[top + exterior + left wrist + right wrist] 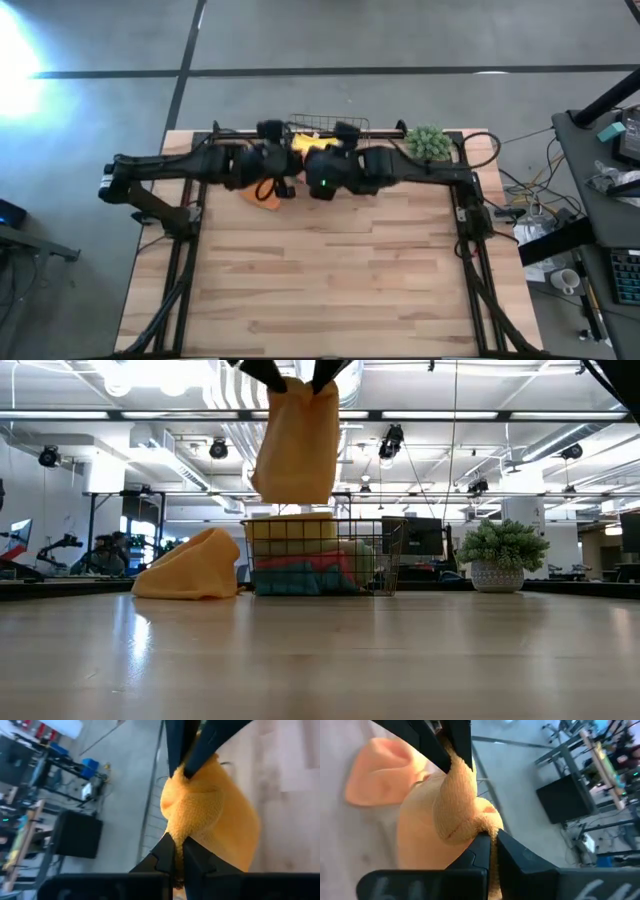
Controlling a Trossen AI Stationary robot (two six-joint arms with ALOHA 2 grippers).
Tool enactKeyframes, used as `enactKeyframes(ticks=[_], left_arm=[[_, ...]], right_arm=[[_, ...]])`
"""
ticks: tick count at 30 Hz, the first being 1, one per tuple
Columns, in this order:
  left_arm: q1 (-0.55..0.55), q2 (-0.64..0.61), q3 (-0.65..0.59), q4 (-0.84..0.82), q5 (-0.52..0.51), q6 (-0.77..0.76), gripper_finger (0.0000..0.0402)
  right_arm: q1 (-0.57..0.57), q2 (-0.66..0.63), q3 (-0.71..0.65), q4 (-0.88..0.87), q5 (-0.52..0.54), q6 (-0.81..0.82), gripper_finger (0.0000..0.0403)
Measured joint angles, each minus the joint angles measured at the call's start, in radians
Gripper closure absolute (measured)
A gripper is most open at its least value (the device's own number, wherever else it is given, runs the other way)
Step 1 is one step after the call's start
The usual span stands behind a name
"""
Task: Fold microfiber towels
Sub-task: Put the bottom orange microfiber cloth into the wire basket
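Hanging nubby orange towel (296,445), pinched by both fingers, wire basket (318,557) behind

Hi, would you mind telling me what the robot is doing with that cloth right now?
Both arms hold one orange towel in the air above the wire basket. The left gripper and the right gripper are each shut on its upper edge, close together, so it hangs bunched. A second orange towel lies crumpled on the table beside the basket, which holds more towels.

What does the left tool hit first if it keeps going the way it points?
The left tool, shut on the orange towel, points straight at the right tool pinching that towel's other end. Probably the bunched towel first, then that tool; depth is unclear.
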Motion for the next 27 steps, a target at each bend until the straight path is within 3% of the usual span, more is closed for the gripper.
enactKeyframes(ticks=[13,27], left_arm=[[0.257,0.04,0.006,0.171,0.084,0.187,0.04],[0.446,0.228,0.011,0.293,0.13,0.314,0.04]], right_arm=[[-0.232,-0.004,0.0,0.101,-0.066,-0.26,0.0394],[-0.469,0.044,-0.009,0.182,-0.377,-0.396,0.0394]])
